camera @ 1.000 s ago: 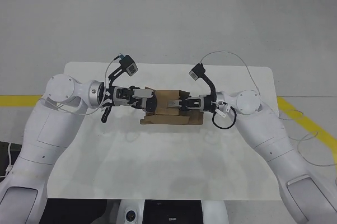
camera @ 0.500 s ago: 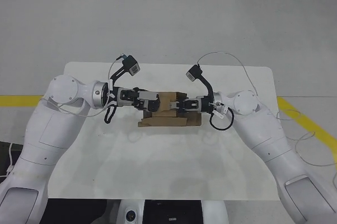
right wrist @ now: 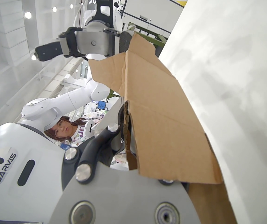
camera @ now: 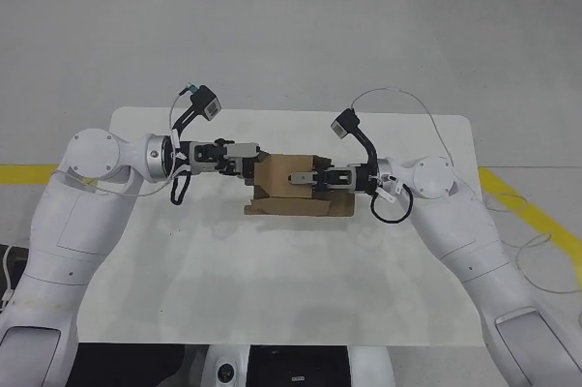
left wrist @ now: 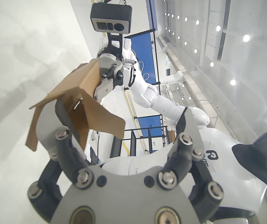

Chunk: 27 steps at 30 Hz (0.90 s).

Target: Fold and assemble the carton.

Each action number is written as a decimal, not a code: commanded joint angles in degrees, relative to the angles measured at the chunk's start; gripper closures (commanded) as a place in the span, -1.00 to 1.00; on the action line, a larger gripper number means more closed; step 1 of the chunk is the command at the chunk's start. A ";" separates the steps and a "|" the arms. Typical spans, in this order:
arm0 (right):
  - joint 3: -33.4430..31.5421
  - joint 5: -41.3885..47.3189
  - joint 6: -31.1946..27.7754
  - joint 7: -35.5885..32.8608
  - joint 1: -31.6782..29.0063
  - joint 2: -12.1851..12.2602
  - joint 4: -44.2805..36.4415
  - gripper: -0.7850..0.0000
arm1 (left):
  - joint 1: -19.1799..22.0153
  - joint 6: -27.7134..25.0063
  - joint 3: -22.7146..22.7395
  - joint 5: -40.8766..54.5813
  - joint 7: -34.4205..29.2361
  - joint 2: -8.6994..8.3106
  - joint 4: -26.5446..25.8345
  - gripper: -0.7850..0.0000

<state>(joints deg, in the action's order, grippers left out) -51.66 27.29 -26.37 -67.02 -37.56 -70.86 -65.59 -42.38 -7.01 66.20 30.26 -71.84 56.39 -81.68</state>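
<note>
Showing loose flaps, the brown carton (camera: 272, 176) is well inside every counter (camera: 272, 281) edge. Right jaws clamp it; left jaws gape.

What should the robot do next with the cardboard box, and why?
Probably close the left gripper on the carton's flap: its fingers are spread wide, one tucked inside the open end, while the right gripper pinches the far end.

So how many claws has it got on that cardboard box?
2. The left gripper, open, has one finger behind a flap at one end of the carton; the right gripper is clamped on the opposite end.
</note>
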 commanded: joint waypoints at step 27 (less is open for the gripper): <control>4.41 3.80 -1.24 -5.05 1.27 -2.66 0.80 1.00 | 0.19 -0.13 -0.98 0.06 -0.82 0.32 -2.00 -1.00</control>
<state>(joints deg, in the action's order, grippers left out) -47.14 31.03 -27.52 -72.14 -36.32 -73.49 -65.00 -42.19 -7.10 65.21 30.49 -72.73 56.70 -83.70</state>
